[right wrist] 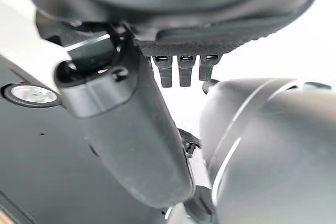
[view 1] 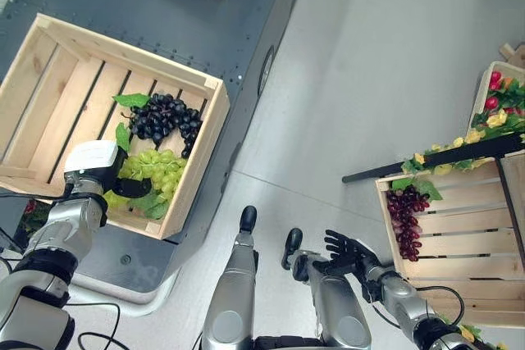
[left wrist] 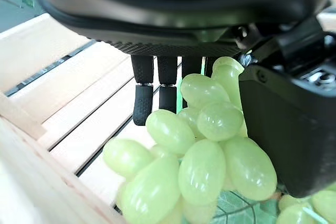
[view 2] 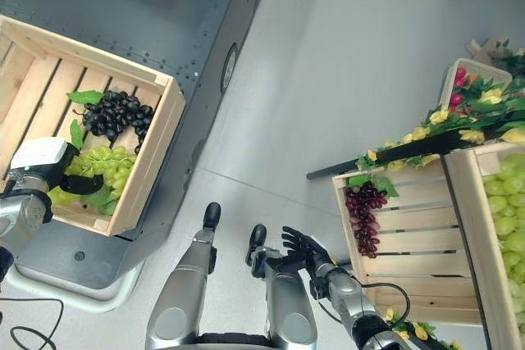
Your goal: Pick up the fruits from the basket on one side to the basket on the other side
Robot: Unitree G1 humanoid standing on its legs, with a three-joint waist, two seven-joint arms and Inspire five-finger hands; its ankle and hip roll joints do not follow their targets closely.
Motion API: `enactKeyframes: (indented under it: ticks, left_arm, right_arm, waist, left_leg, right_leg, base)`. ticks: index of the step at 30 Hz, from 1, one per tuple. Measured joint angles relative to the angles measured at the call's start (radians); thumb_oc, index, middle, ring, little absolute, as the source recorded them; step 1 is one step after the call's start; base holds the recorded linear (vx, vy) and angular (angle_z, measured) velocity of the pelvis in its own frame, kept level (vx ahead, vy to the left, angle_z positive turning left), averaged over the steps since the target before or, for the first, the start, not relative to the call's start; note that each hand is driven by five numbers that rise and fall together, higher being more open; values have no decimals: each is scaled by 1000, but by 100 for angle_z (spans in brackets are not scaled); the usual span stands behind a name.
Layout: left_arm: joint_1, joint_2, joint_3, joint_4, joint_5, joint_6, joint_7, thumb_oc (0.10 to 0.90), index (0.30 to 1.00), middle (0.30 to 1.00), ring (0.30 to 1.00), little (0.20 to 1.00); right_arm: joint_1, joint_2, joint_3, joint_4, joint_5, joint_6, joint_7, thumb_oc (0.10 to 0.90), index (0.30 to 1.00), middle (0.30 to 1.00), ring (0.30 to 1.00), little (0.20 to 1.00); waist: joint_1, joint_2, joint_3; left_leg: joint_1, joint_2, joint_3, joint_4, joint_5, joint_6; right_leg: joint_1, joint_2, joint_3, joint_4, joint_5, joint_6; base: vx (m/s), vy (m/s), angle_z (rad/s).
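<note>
1. L hand (view 1: 105,179) is in the left crate (view 1: 201,133), at the green grapes (view 1: 152,171). Wrist view: fingers (left wrist: 143,95) straight, thumb beside the bunch (left wrist: 199,150); nearly closed, gripping it.
2. R hand (view 1: 349,252) is idle, fingers spread, near the right crate (view 1: 467,264) w/ red grapes (view 1: 406,219).
3. Black grapes (view 1: 164,116) lie just beside the green.
4. Risk: a loose pinch could slip off or snag leaves.

Lying in the near right corner of the left wooden crate (view 1: 49,71): green grapes (view 1: 152,171), on leaves, with dark grapes (view 1: 166,117) just beyond, touching. Resting in the right wooden crate (view 1: 459,276), near its far left corner: red grapes (view 1: 406,219), elongated, with a leaf on top.
</note>
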Motion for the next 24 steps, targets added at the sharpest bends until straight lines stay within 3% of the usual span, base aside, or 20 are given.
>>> enactKeyframes:
  ticks: [5, 12, 22, 24]
  left_arm:
    - [60, 7, 18, -79, 9, -12, 16, 400, 300, 300, 300, 300]
    - [224, 58, 141, -238, 60, -36, 1, 400, 300, 300, 300, 300]
    - [284, 122, 209, -371, 116, -79, -46, 400, 300, 300, 300, 300]
    - [295, 140, 208, -380, 138, -96, -58, 400, 300, 300, 300, 300]
  right_arm:
    - [15, 2, -8, -18, 0, -2, 0, 800, 900, 900, 900, 900]
    - [66, 2, -58, -188, 2, -5, 0, 800, 900, 900, 900, 900]
    - [111, -33, -82, -453, 7, -33, -5, 800, 900, 900, 900, 900]
    - [104, -49, -81, -492, 11, -38, -5, 800, 900, 900, 900, 900]
  waist:
    - [14, 1, -1]
    - [21, 12, -8]
    - [37, 95, -142]
    - [38, 101, -166]
  left_leg:
    - [78, -1, 1, -55, 5, 3]
    - [205, -1, -1, -131, 9, 9]
    - [284, -7, -24, -195, 8, 10]
    - [290, -7, -26, -204, 9, 10]
  right_leg:
    - [75, 0, -1, -47, 2, 2]
    - [211, 3, -4, -142, 11, 13]
    - [335, 9, -9, -285, 43, 32]
    - [351, 11, -10, -316, 57, 33]
  base:
    - [52, 13, 1]
    - [81, -20, 1]
    - [44, -62, 7]
    - [14, -72, 1]
